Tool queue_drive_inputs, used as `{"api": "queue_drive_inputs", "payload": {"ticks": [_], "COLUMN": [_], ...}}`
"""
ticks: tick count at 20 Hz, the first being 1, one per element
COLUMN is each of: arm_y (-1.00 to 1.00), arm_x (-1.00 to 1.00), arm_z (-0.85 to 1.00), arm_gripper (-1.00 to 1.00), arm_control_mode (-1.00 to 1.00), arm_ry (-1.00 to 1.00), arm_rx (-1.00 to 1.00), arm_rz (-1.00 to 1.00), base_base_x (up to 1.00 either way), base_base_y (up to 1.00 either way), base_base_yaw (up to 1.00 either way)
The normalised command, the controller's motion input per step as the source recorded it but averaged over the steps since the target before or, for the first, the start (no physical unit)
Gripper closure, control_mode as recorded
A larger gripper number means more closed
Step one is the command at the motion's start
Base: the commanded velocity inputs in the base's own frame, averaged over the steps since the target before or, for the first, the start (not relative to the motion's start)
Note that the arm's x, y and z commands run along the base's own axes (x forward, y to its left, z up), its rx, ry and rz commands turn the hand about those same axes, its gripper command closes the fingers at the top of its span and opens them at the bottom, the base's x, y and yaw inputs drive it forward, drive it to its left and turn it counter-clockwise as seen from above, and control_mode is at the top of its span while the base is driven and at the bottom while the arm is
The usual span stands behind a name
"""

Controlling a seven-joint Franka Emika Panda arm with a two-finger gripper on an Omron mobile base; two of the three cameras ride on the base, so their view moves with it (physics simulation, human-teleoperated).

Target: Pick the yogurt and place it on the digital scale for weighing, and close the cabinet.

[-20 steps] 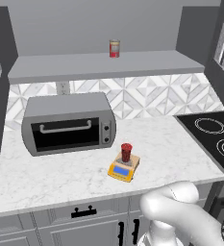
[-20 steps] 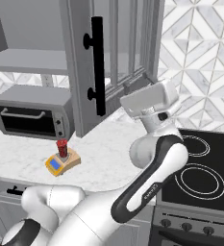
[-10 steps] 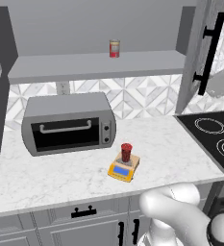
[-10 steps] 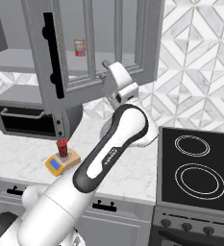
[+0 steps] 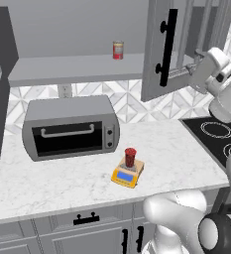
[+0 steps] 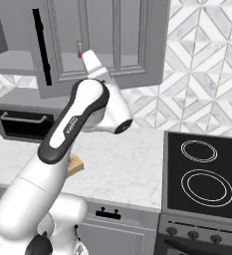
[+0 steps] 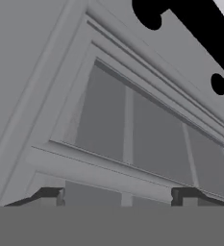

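The gripper is up against the panelled face of the cabinet door, its two fingertips spread apart with nothing between them. The door hangs partly open, its long black handle facing the room. Down on the counter, the yogurt stands upright on the digital scale, just right of the toaster oven.

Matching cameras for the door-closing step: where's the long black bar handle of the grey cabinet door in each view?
Left base view: long black bar handle upper centre-right, near vertical.
Right base view: upper left, vertical.
Hand view: top right corner, slanted.
Shared landmark: the grey panelled cabinet door that carries it.
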Motion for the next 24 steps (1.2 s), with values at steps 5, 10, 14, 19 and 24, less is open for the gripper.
{"api": "queue_drive_inputs", "payload": {"ticks": [5,10,14,19,24], "arm_y": [0.21,0.00,0.00,0.00,-0.30], "arm_x": [1.00,0.94,0.83,0.85,-0.35], "arm_z": [-0.07,-0.13,-0.06,-0.10,0.03], "arm_gripper": [-1.00,-1.00,-1.00,-1.00,-1.00], "arm_control_mode": [-1.00,-1.00,-1.00,-1.00,-1.00], "arm_ry": [0.00,0.00,0.00,-0.04,-0.20], "arm_rx": [0.00,0.00,0.00,0.00,0.06], "arm_rz": [0.00,0.00,0.00,0.00,0.00], "base_base_x": [0.00,0.00,0.00,0.00,0.00], "base_base_y": [0.00,0.00,0.00,0.00,0.00], "base_base_yaw": [0.00,0.00,0.00,0.00,0.00]}}
